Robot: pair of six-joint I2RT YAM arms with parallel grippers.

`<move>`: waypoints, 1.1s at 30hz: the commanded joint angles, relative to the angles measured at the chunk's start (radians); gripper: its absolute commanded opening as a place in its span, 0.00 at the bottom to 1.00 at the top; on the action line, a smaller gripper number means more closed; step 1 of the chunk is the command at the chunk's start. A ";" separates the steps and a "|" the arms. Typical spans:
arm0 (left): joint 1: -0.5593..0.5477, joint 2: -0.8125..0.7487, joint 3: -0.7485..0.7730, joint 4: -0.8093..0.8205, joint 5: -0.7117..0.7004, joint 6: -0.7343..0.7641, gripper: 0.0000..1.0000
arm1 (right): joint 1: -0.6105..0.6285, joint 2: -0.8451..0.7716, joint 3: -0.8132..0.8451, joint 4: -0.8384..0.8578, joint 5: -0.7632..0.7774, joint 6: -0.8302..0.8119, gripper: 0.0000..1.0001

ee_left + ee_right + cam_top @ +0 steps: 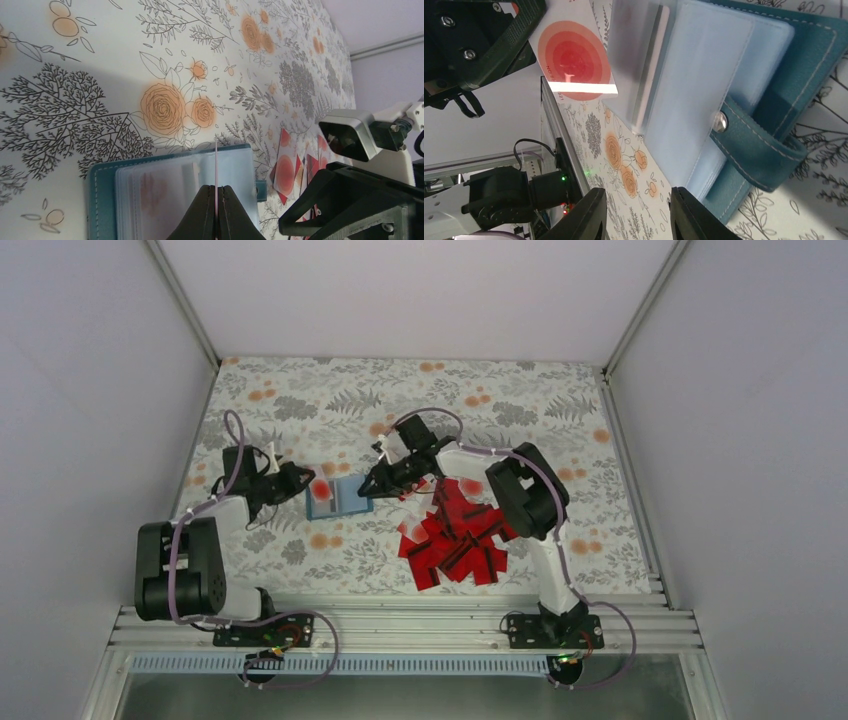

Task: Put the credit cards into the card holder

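Note:
The teal card holder (340, 502) lies open on the floral cloth, its clear pockets (165, 192) facing up and its snap tab (764, 145) hanging off one side. My left gripper (298, 481) is shut on a white credit card with a red spot (574, 60). In the left wrist view that card (216, 167) is edge-on, upright over the pockets between the closed left gripper (216, 189). My right gripper (636, 195) is open at the holder's other edge, with only cloth between its fingers. One clear pocket leaf (644, 60) stands raised beside the card. More red credit cards (455, 540) are heaped to the right.
The heap of cards lies under my right arm's elbow (525, 490). A few loose cards (286, 170) lie just past the holder's tab. White walls close in the cloth on three sides, and a metal rail (400, 625) runs along the near edge.

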 commanded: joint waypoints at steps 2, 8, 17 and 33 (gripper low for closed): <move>0.002 0.079 -0.007 0.149 0.071 -0.014 0.02 | 0.016 0.042 0.045 0.021 -0.027 -0.002 0.33; 0.002 0.151 0.012 0.184 0.109 0.004 0.02 | 0.016 0.094 0.066 0.004 -0.021 -0.002 0.32; 0.002 0.197 0.013 0.217 0.149 0.012 0.02 | 0.014 0.133 0.071 -0.018 -0.002 -0.016 0.32; 0.000 0.244 0.017 0.254 0.157 -0.007 0.03 | 0.010 0.149 0.033 -0.034 0.018 -0.043 0.31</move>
